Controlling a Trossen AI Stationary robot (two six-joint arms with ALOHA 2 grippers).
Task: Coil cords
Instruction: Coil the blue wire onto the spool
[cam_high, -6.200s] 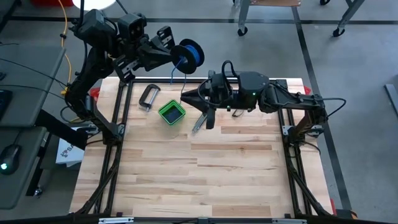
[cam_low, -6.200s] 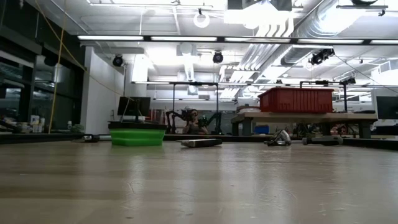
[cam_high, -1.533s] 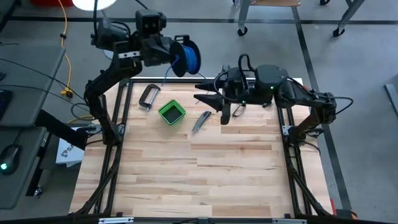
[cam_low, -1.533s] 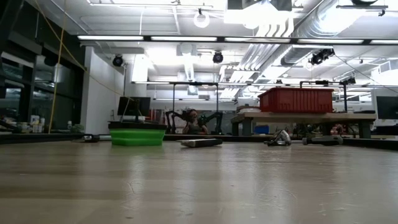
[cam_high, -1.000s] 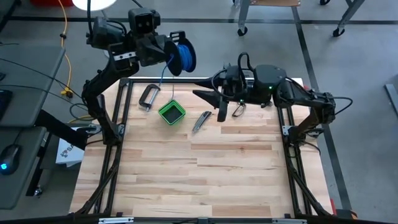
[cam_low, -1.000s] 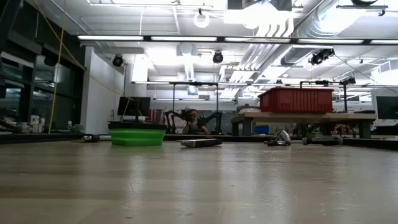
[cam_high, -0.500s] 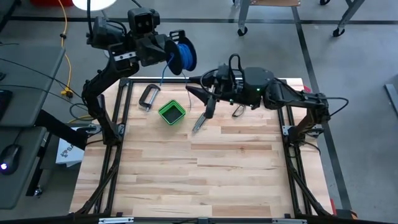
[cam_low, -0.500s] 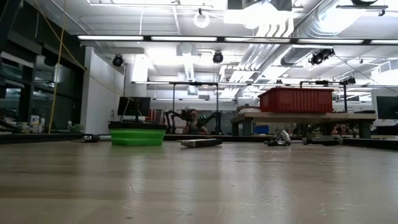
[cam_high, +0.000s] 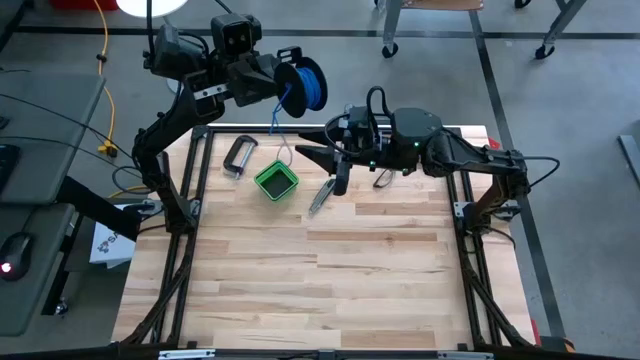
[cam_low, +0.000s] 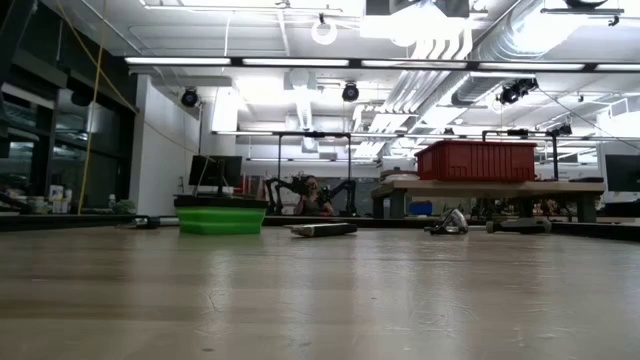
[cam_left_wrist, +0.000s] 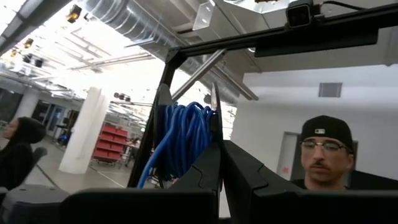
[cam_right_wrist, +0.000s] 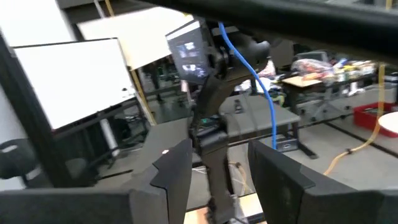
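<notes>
My left gripper (cam_high: 277, 84) is shut on a small dark spool (cam_high: 303, 84) wound with blue wire (cam_left_wrist: 183, 142), high above the table's far left corner. A loose strand of the wire (cam_high: 279, 128) hangs from the spool toward the green box (cam_high: 276, 180). My right gripper (cam_high: 320, 164) is open, just right of that strand and above the table. In the right wrist view the strand (cam_right_wrist: 266, 102) runs down behind the right-hand finger, close by it. I cannot tell whether it touches. My left gripper pinches one thin dark flange of the spool (cam_left_wrist: 214, 121) between its two fingers, at the flange's rim. The fingers come roughly level from the table's left side. The spool is lifted clear of the table, and the wire's strand hangs slack below it.
A metal clamp (cam_high: 238, 157) lies left of the green box, a grey tool (cam_high: 322, 195) right of it, and a small metal clip (cam_high: 381, 178) under my right arm. The table's near half is bare wood (cam_high: 320, 290). A person (cam_left_wrist: 326, 155) shows beyond the table.
My right gripper has moved toward the table's left edge, nearer the hanging strand, and stays open. My left gripper has stayed nearly in place with the spool, which stays lifted.
</notes>
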